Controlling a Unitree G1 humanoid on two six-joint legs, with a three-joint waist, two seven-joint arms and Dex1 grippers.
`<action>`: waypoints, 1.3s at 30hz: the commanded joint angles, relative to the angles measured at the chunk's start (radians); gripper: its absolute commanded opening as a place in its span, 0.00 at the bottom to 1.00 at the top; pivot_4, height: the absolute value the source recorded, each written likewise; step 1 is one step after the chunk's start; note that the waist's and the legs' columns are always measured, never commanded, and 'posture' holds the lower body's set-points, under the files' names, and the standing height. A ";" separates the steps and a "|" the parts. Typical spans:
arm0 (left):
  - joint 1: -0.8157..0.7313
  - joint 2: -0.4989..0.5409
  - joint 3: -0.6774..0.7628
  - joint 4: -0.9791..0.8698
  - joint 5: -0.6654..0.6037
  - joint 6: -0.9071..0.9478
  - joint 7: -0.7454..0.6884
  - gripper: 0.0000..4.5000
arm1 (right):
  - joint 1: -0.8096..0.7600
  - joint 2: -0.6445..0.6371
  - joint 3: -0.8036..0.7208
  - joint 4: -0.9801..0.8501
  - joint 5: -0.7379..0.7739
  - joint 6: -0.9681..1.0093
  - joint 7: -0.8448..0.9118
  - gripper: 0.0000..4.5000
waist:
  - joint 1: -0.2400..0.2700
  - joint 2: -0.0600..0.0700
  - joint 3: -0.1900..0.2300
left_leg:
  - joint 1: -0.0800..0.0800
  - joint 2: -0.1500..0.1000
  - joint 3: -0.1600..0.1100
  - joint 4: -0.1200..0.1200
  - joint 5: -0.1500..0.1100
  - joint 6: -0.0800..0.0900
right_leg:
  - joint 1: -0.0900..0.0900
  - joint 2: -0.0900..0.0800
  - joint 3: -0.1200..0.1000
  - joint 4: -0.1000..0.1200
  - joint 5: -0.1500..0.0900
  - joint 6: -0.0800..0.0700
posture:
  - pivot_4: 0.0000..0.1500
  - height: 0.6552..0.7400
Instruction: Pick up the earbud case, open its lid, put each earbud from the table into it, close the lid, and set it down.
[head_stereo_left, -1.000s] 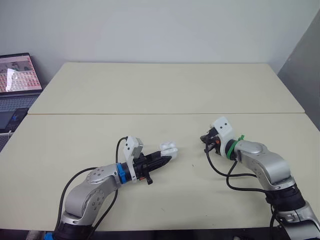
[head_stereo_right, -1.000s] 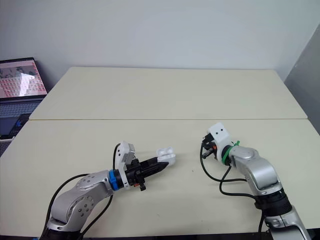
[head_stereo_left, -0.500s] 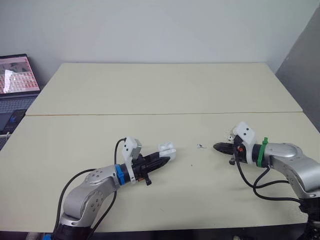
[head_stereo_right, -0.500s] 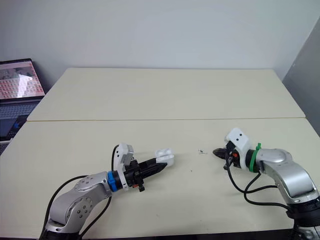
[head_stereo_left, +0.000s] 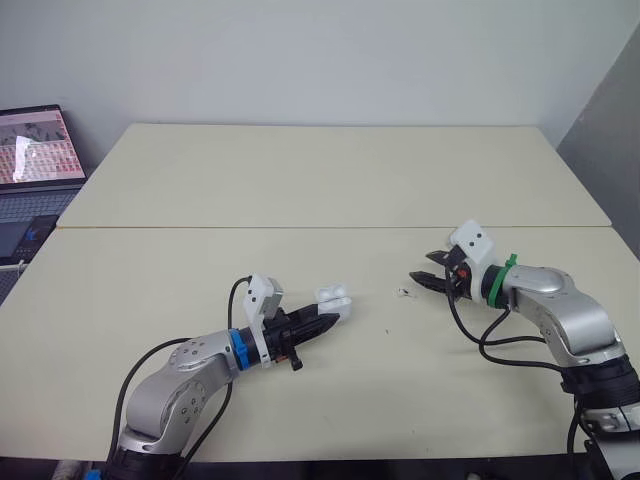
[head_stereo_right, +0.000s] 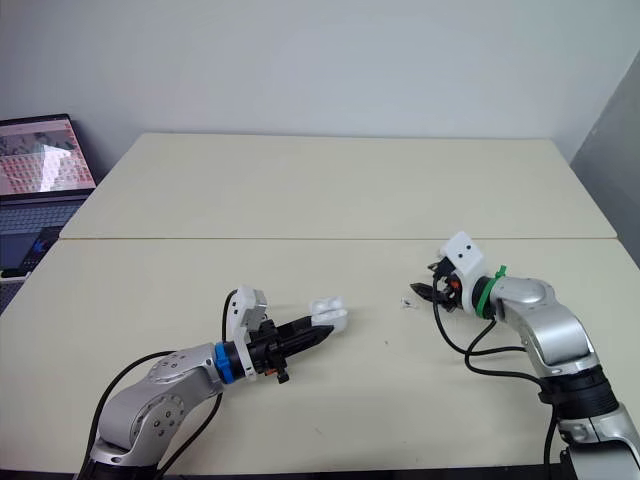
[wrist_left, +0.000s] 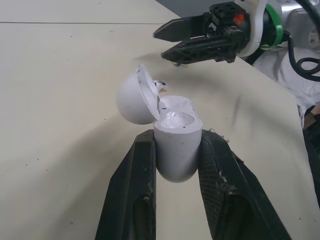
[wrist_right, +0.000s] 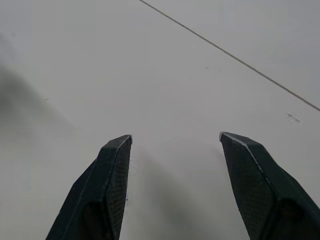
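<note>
The pale surface (head_stereo_left: 320, 180) is carrying the work, with a laptop (head_stereo_left: 35, 150) sitting off its 10 o'clock corner. The right tool (head_stereo_left: 420, 268) is swinging back in. Half a second ago it was drawn away toward 3 o'clock with its fingers looking close together. Now it is reaching toward 9 o'clock again, fingers spread wide and gripping nothing.

The left tool (head_stereo_left: 332, 318) is keeping its place near the middle of the surface. It is clamping the earbud case (wrist_left: 175, 150) by its body, and the lid (wrist_left: 134, 95) is standing open.

A loose earbud (head_stereo_left: 404, 293) is lying bare on the surface, just at 8 o'clock of the right tool's tips and at 3 o'clock of the case. I am judging that the right arm is lining up to pinch this earbud. That means the loading step is under way and the lid closing is waiting. I cannot tell whether the case is already holding a bud.
</note>
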 joint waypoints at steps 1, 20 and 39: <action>-0.006 0.004 0.015 -0.027 -0.010 -0.022 0.000 0.18 | -0.018 -0.002 0.023 0.030 -0.050 -0.067 0.014 0.67 | 0.000 0.000 0.000 | 0.000 0.000 0.000 0.000 0.000 0.000 | 0.000 0.000 0.000 0.000 0.000 0.000 | 1.00 1.00; -0.008 0.009 0.019 -0.024 -0.011 -0.021 -0.001 0.18 | 0.030 -0.028 0.039 -0.057 -0.030 -0.032 0.146 0.67 | 0.000 0.000 0.000 | 0.000 0.000 0.000 0.000 0.000 0.000 | 0.000 0.000 0.000 0.000 0.000 0.000 | 1.00 1.00; -0.011 0.009 0.018 -0.016 -0.004 -0.026 -0.003 0.18 | -0.044 -0.101 0.136 -0.002 -0.075 -0.213 0.366 0.67 | 0.000 0.000 0.000 | 0.000 0.000 0.000 0.000 0.000 0.000 | 0.000 0.000 0.000 0.000 0.000 0.000 | 1.00 1.00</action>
